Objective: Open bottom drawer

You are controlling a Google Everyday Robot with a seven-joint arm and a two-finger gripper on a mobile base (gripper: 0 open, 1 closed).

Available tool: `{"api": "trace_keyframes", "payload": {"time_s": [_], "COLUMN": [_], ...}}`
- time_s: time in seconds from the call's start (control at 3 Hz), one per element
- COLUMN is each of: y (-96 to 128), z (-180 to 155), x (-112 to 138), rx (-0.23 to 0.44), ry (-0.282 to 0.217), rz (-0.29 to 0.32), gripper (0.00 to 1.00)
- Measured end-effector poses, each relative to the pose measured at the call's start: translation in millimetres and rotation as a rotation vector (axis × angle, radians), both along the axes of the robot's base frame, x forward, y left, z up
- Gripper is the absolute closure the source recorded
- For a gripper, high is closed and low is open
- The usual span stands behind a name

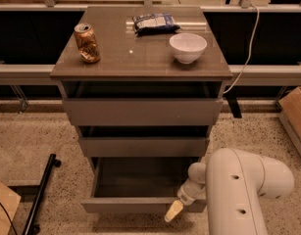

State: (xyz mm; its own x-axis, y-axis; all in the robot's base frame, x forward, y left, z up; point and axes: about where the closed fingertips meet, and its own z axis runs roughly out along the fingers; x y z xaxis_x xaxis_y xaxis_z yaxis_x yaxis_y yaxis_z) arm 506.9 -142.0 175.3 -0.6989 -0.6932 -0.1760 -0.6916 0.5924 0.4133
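The bottom drawer point(135, 205) of the small grey-brown cabinet is pulled out, and its dark, empty inside point(142, 177) shows. The middle drawer front point(142, 146) and the top drawer front point(140, 112) are partly open above it. My gripper point(174, 209) is at the right end of the bottom drawer's front panel, its pale tip pointing down and left over the panel's top edge. My white arm point(238, 195) fills the lower right.
On the cabinet top point(140, 58) stand a crushed can point(87, 43), a white bowl point(188, 47) and a chip bag point(154, 22). A black pole point(39, 195) lies on the floor at left. A cardboard box point(294, 119) sits at right. A cable point(245, 53) hangs behind.
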Motion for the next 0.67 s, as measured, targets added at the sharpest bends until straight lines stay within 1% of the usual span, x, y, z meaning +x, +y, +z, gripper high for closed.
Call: {"api": "trace_keyframes", "payload": {"time_s": [0.33, 0.67], "y": [-8.6, -8.3], "z": [-3.7, -3.7], "x": [-36.1, -34.8], "rx": [-0.032, -0.032], "ry": [0.074, 0.074], "rz": [0.035, 0.035], "gripper": [0.18, 0.43]}}
